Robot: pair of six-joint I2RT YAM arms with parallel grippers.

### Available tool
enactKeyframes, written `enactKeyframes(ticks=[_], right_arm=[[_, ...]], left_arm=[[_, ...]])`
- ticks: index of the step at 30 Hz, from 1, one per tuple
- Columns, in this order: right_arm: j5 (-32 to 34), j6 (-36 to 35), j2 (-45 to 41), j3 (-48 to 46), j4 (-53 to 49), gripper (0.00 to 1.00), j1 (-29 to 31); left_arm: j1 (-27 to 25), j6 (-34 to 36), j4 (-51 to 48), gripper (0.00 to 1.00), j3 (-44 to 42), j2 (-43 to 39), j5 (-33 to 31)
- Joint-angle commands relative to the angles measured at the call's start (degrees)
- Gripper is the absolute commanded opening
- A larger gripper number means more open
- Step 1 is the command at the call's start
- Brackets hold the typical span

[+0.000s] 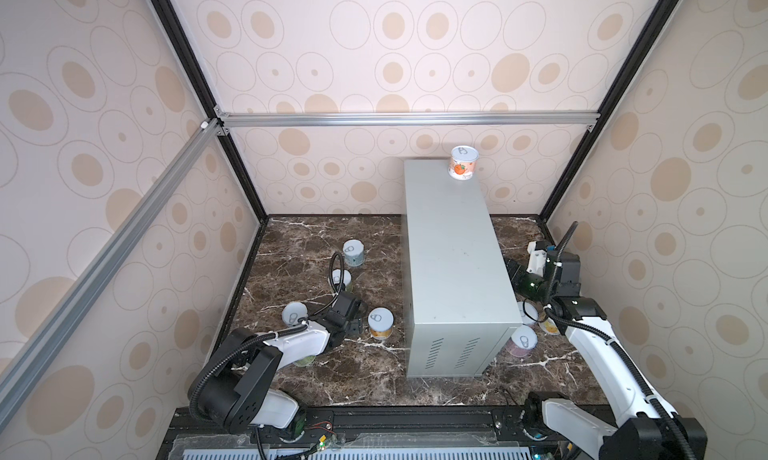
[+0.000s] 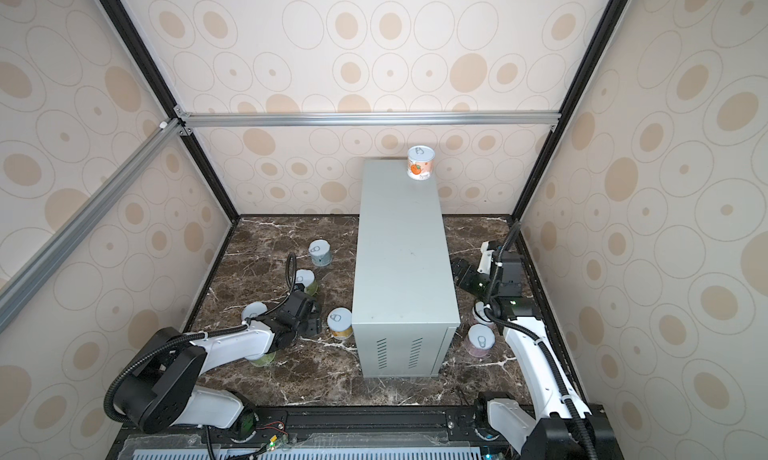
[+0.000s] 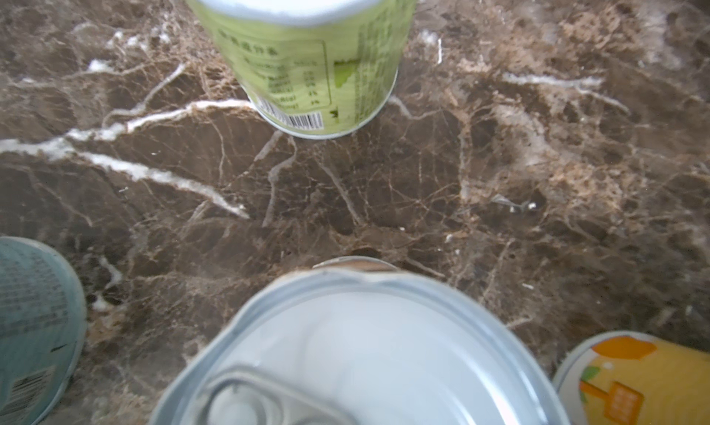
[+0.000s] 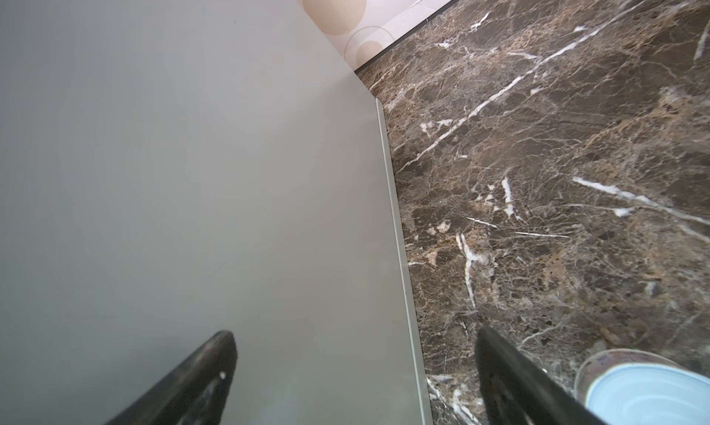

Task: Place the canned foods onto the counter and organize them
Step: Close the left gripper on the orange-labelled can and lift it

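Nearest, a green-labelled can (image 1: 306, 360) is half hidden beneath the left arm (image 1: 291, 341). The left gripper (image 1: 352, 321) hangs low just beside a yellow-labelled can (image 1: 380, 329) on the dark brown veined marble floor (image 1: 374, 379). Only its wrist view shows a silvery pull-tab lid (image 3: 365, 346) right below; the fingers are unseen, so its grip cannot be told. The right gripper (image 4: 355, 336) gapes wide and empty beside the tall light-grey metal counter (image 1: 453, 270). One orange-labelled can (image 1: 463, 162) stands on its far end.
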Motion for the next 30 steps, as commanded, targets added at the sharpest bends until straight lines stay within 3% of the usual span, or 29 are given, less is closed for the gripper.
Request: enactKeyframes(ticks=[1, 18, 30], right_arm=[[-0.6, -0.5, -0.8, 0.0, 0.5, 0.99, 0.4], [-0.1, -1.6, -3.5, 1.2, -1.3, 1.0, 1.5], [1.7, -2.7, -7.5, 4.4, -8.0, 0.99, 2.9]], left_arm=[[-0.3, -1.2, -0.4, 0.62, 0.1, -2.4, -0.6], [-0.4, 1.5, -12.8, 0.58, 6.2, -22.0, -0.6], [-0.4, 6.4, -22.9, 0.56, 16.9, -27.9, -0.7]])
